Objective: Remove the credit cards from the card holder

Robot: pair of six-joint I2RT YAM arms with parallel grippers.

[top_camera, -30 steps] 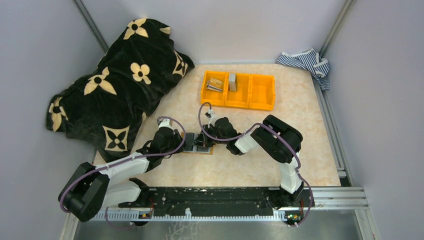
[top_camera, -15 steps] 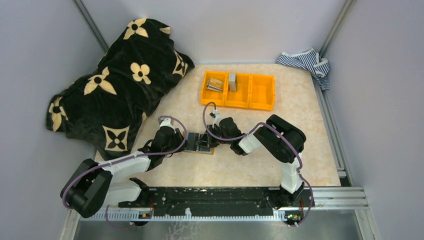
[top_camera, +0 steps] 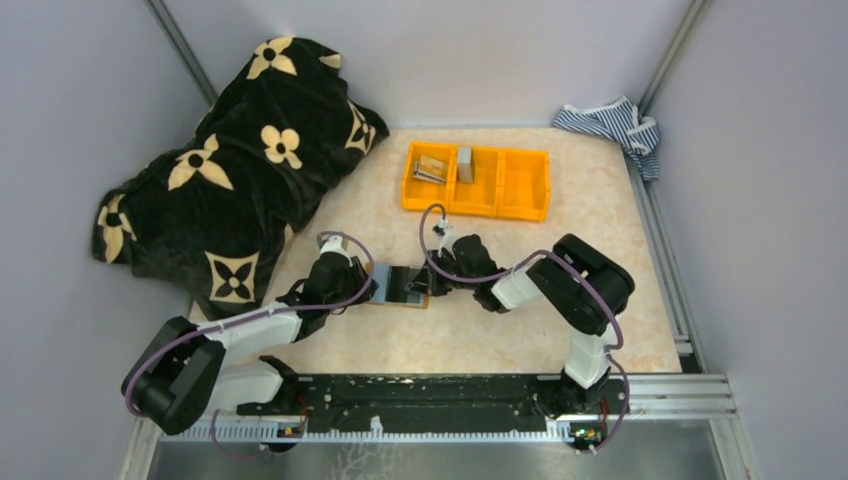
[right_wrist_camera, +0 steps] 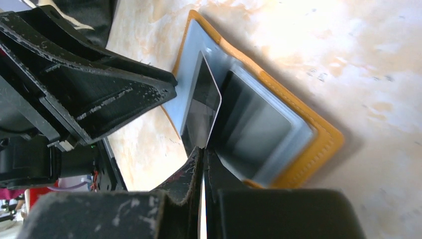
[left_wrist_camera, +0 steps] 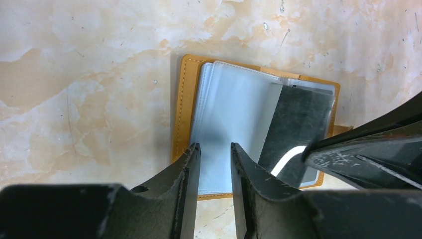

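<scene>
With the card (right_wrist_camera: 201, 107) pinched in the clenched right hand (right_wrist_camera: 203, 155), the card holder (left_wrist_camera: 185, 99) could be dragged along if the slightly parted left hand (left_wrist_camera: 215, 155) slips.

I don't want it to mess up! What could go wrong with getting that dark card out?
The right pincer grips the card only by its thin edge, so it might slip free. The left pincer presses just one half of the card holder, so the holder could drag along.
</scene>
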